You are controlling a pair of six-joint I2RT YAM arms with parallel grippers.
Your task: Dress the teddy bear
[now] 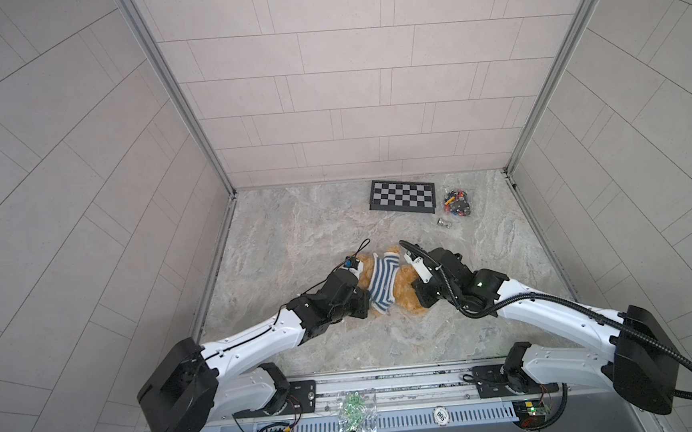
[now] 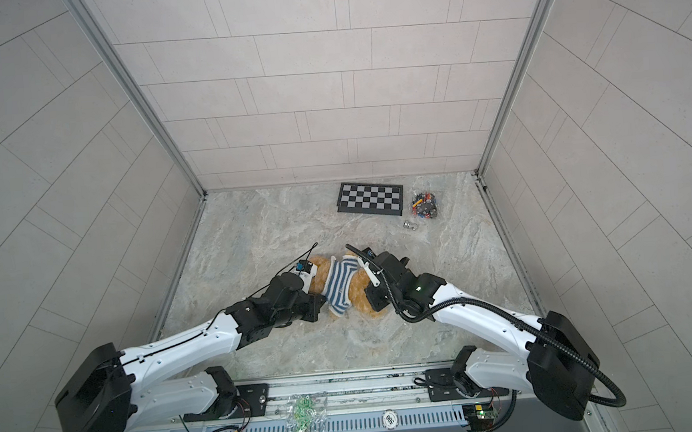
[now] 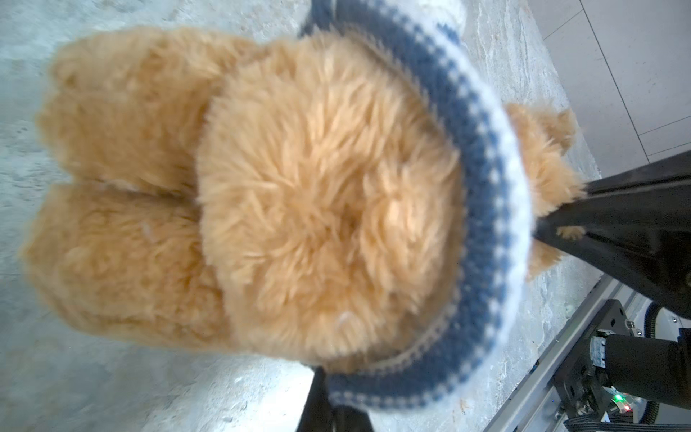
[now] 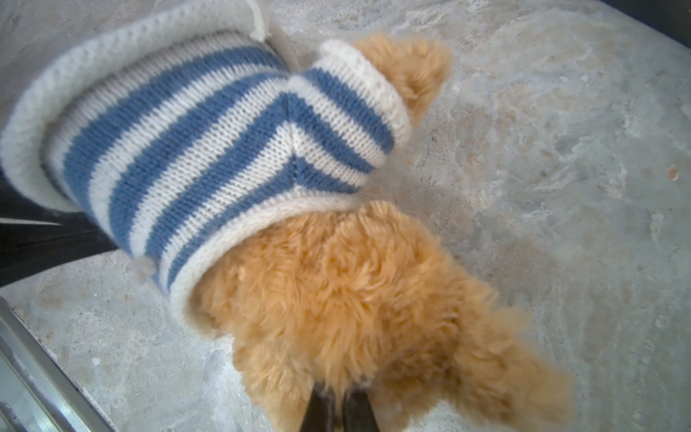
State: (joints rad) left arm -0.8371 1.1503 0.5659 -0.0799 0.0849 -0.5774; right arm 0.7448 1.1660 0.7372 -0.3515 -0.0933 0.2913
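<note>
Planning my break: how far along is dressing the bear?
Done: the blue-and-white striped knitted sweater is around the torso of the golden-brown fuzzy teddy bear, one paw out of a sleeve. In hand: left hand pinches the hem, right hand pinches fur. Left: pull the rolled hem down; other sleeve hidden.

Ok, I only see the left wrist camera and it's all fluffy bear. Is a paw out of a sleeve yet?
Observer: Yes, the right wrist view shows the teddy bear's paw poking out of a striped sweater sleeve.
Operator: Is anything else lying around?
Observer: In both top views a checkerboard lies by the back wall.
Operator: Anything next to it?
Observer: A bag of small colourful parts.
</note>
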